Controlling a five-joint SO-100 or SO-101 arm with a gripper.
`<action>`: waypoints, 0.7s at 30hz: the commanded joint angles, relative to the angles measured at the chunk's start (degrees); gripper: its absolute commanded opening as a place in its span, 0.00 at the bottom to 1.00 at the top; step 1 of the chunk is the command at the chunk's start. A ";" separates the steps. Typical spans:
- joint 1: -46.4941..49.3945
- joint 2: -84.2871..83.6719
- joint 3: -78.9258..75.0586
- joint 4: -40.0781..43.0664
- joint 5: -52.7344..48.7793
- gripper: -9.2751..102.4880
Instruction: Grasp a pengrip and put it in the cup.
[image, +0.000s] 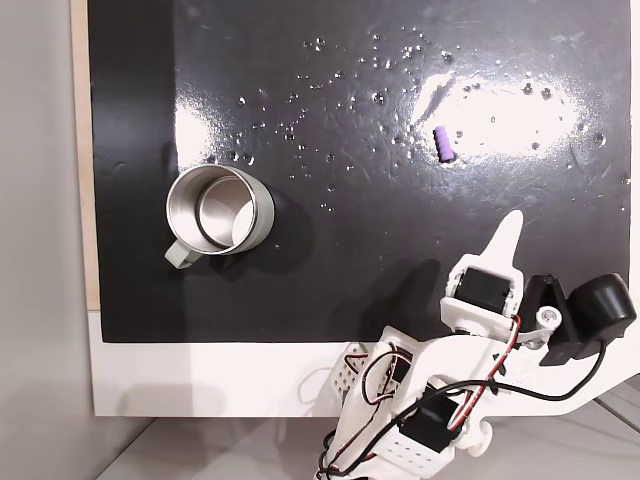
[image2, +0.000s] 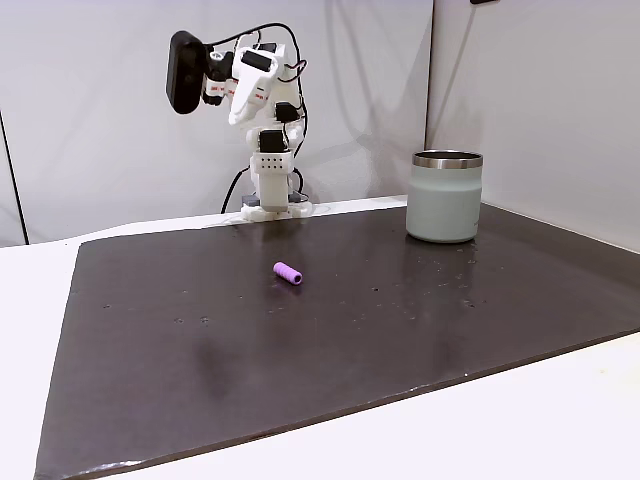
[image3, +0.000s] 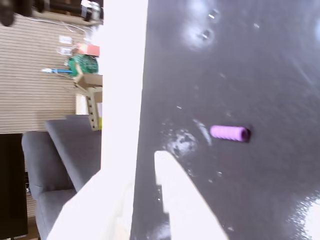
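One purple pengrip (image: 444, 144) lies on its side on the black mat (image: 350, 280) of the tabletop, well apart from the steel cup (image: 219, 210), which stands upright. The tool (image: 512, 232) hangs above the mat near the pengrip and holds nothing; I cannot tell how far, if at all, it is open.

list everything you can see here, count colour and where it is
pengrip: one, purple, lying on its side on the mat, away from the cup
cup: one, steel inside with pale grey-green wall and small handle, upright on the mat, left part of the overhead fixed view
mat: one, black and glossy with small shiny specks, covering most of the table
table: one, white, showing around the mat's edges
arm: one, white with black and red wires, based at the mat's edge, raised above the surface
gripper: one, white, above the mat short of the pengrip, holding nothing
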 joint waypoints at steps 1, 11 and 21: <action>0.35 -8.09 -10.37 -1.67 -0.70 0.08; 0.53 -38.76 -33.49 1.85 -14.77 0.08; -0.35 -58.36 -43.95 0.00 -37.88 0.08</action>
